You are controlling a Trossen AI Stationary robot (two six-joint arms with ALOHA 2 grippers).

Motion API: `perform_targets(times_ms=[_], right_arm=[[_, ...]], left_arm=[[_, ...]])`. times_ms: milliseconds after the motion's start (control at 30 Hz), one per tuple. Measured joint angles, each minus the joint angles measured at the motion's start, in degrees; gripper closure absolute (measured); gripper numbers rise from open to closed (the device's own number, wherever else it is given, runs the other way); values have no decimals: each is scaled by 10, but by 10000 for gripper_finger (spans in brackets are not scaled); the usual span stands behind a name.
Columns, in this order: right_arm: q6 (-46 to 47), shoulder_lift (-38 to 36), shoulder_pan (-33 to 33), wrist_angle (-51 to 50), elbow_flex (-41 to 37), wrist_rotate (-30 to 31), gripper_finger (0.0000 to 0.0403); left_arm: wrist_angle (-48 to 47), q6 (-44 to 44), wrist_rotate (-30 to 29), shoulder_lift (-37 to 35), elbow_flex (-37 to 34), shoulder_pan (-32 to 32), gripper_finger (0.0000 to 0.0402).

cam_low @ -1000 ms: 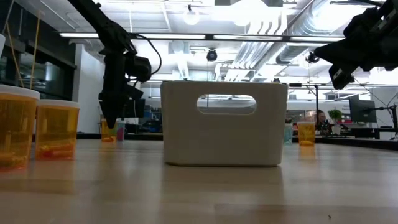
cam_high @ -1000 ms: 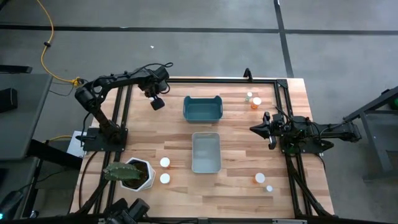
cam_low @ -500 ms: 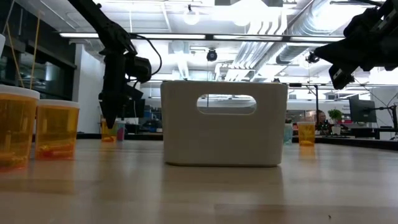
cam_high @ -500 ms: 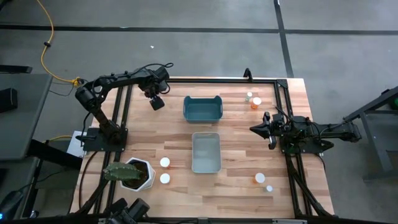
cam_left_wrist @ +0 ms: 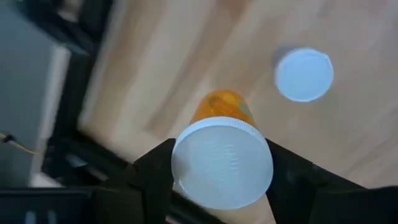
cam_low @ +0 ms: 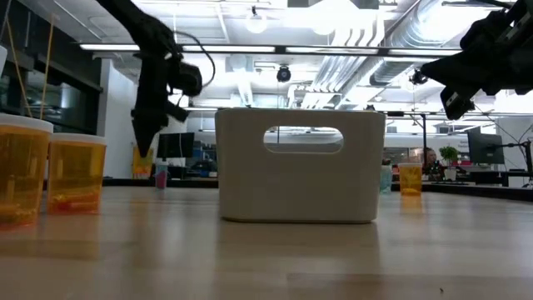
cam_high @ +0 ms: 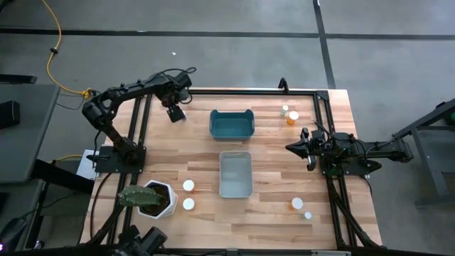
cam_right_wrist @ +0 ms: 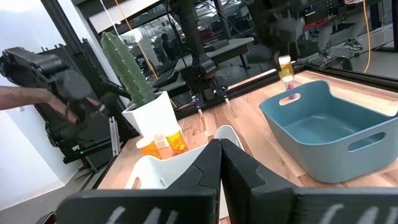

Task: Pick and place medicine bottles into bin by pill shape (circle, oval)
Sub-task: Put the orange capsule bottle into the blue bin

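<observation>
Left claw [cam_left_wrist: 222, 180], clamped on an amber bottle [cam_left_wrist: 222, 158] at the table's [cam_high: 270, 217] eleven o'clock, risks choosing the wrong bin; right claw [cam_high: 307, 148] pinched empty.

A wooden desk [cam_high: 270, 153] carries a blue bin [cam_high: 232, 124] near the far edge and a pale bin [cam_high: 235, 173] just in front of it at the centre. A potted cactus [cam_high: 149, 199] stands at the near left corner, with two bottles [cam_high: 188, 195] beside it. Two bottles [cam_high: 289, 114] stand at the far right, two more [cam_high: 301, 208] at the near right.

Eight bottles [cam_high: 188, 185], two bins [cam_high: 232, 124].
</observation>
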Motion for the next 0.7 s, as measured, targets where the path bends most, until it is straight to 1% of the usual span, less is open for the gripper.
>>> perform_targets(times_ms=[100, 200, 267, 333, 467, 533, 600, 700], right_arm=[[0, 0, 0, 0, 0, 0, 403], [0, 0, 0, 0, 0, 0, 403], [0, 0, 0, 0, 0, 0, 403], [0, 0, 0, 0, 0, 0, 403], [0, 0, 0, 0, 0, 0, 403], [0, 0, 0, 0, 0, 0, 403], [0, 0, 0, 0, 0, 0, 403], [0, 0, 0, 0, 0, 0, 403]], left_arm=[[-24, -12, -9, -31, 31, 7, 209], [-32, -42, -1, -69, 61, 11, 209], [-28, -66, 30, -99, 81, 9, 209], [-10, -100, 82, -128, 94, 4, 209], [86, -183, 197, -192, 92, -24, 209], [144, -223, 240, -220, 81, -49, 209], [204, -259, 265, -241, 65, -84, 209], [309, -306, 269, -269, 27, -156, 209]])
